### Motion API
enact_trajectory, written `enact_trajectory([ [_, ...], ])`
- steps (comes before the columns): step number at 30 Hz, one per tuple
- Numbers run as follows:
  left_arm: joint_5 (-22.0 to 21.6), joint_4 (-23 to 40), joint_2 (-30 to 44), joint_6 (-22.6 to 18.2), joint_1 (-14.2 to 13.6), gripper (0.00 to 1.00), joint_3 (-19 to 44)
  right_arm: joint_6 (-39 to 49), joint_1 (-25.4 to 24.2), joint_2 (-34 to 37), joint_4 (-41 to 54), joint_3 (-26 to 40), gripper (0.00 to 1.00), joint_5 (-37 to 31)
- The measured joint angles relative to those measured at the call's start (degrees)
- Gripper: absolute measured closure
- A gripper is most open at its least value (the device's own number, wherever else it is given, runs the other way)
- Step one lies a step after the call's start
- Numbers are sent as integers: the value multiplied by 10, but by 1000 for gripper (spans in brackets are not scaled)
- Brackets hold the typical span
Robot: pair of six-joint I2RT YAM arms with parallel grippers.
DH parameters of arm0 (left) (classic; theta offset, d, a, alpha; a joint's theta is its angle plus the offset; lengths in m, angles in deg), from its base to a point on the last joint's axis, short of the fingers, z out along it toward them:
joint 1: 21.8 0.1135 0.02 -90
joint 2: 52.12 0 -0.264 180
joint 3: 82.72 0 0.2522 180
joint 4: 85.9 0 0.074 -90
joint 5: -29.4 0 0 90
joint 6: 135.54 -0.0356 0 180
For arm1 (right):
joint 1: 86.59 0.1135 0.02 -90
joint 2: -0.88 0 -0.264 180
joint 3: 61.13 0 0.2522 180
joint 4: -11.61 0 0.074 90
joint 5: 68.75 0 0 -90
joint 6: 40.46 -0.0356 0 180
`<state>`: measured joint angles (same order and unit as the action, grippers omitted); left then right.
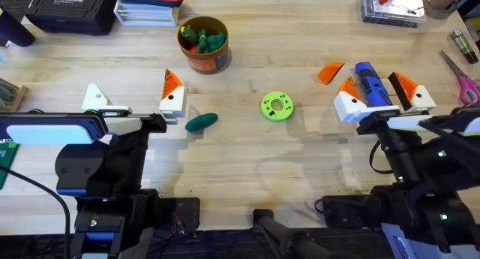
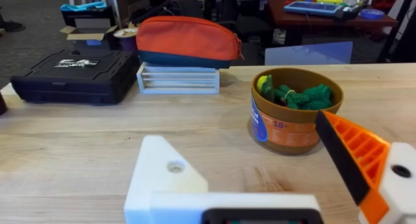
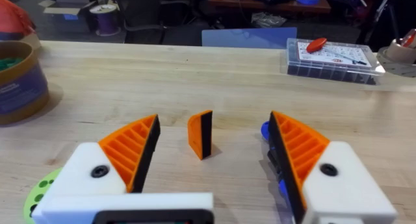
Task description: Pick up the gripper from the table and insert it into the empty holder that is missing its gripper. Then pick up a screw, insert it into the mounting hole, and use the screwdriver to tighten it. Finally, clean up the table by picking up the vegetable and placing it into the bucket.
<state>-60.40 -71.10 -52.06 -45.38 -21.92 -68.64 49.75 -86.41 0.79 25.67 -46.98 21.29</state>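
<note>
The loose orange gripper (image 1: 330,71) lies on bare wood in the right-centre of the overhead frame, just left of the blue screwdriver (image 1: 367,82). In the right wrist view it stands on edge between the open fingers but well beyond them. It appears light, rigid and smooth-faced, likely to skid or tip; a hold across its flat faces seems best.

The right gripper (image 1: 384,101) has fingers apart, holding nothing, the screwdriver lying between them. The left gripper (image 1: 135,107) is also spread; its far finger ends in a bare white holder (image 2: 166,175) with an open hole.

The vegetable (image 1: 201,121) lies just right of the left gripper. The bucket (image 1: 202,43), top centre-left, already holds green items. Open tabletop surrounds the wedge; the screwdriver crowds its right side.
</note>
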Motion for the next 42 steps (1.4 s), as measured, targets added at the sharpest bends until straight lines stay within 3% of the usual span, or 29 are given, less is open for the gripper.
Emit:
enact_trajectory([
  [13, 2, -21, 0, -1, 0, 15, 4, 2, 0, 0, -6, 0, 7, -2],
  [18, 17, 94, 11, -2, 0, 15, 72, 2, 0, 11, 73, 43, 7, 5],
  [22, 58, 195, 63, -2, 0, 15, 216, 2, 0, 56, 206, 171, 8, 9],
  [28, 82, 434, 202, -37, 0, 16, 431, 2, 0, 160, 410, 371, 7, 13],
  [30, 87, 480, 249, -46, 0, 15, 460, 2, 0, 189, 434, 396, 7, 13],
  [35, 91, 501, 334, -55, 0, 26, 466, 2, 0, 214, 442, 401, 7, 13],
  [40, 93, 502, 369, -58, 0, 808, 466, 2, 0, 214, 448, 401, 9, 13],
  [41, 93, 502, 372, -62, 0, 902, 466, 2, 0, 214, 454, 401, 8, 13],
  [42, 98, 500, 373, -63, 0, 750, 466, 2, 0, 214, 461, 401, 7, 13],
])
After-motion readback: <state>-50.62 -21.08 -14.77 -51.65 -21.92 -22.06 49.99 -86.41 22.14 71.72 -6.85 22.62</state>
